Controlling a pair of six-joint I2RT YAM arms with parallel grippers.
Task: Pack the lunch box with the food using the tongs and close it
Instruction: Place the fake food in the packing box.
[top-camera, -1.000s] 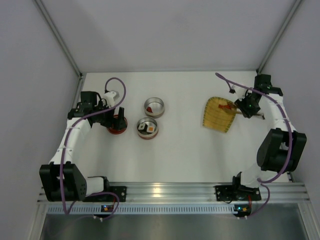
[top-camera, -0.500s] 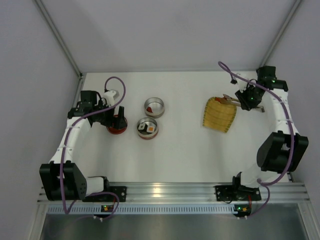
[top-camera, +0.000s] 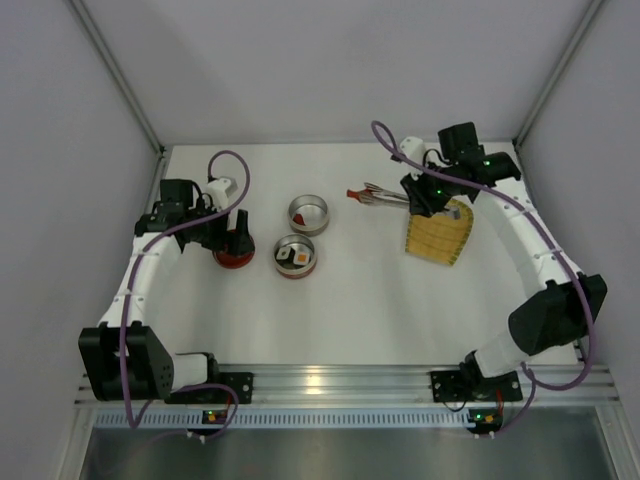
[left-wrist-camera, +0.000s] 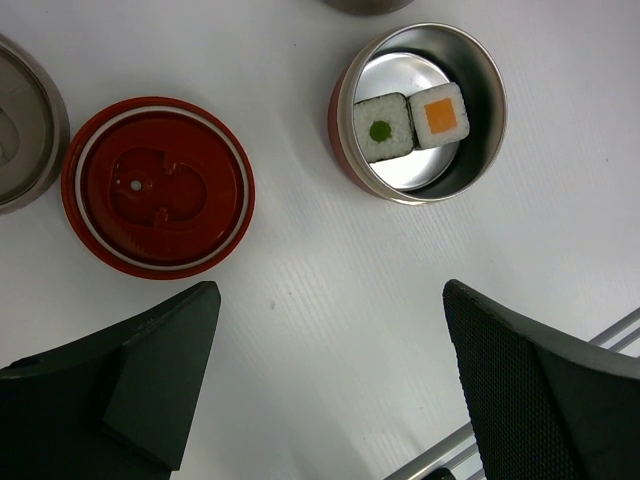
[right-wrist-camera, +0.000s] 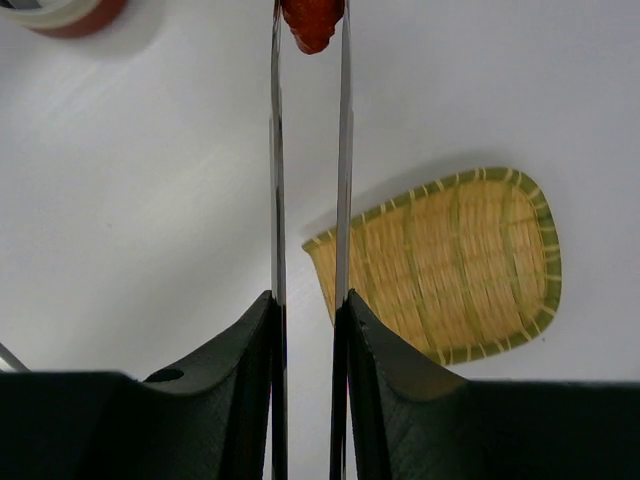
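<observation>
Swung left off the tray (top-camera: 440, 235), the right claw (right-wrist-camera: 308, 310) now sits upper right of centre, clamped on the tongs (right-wrist-camera: 277, 150), which pinch a red piece (right-wrist-camera: 312, 20). At left, the left claw (left-wrist-camera: 330, 300) gapes wide above the lid (left-wrist-camera: 158, 187), beside the sushi (left-wrist-camera: 410, 122) tin (left-wrist-camera: 490, 70).

1. The tongs (right-wrist-camera: 343, 180): thin polished metal, gleaming.
2. The lunch box tin (left-wrist-camera: 478, 150), at 2 o'clock from the red lid (left-wrist-camera: 158, 187): satin steel, softly shining.
3. The red lid: smooth, semi-glossy plastic.
4. The tray (right-wrist-camera: 460, 265): woven straw-like strips, matt and rough.
5. The table (left-wrist-camera: 300, 330): matt white, faintly ribbed.
</observation>
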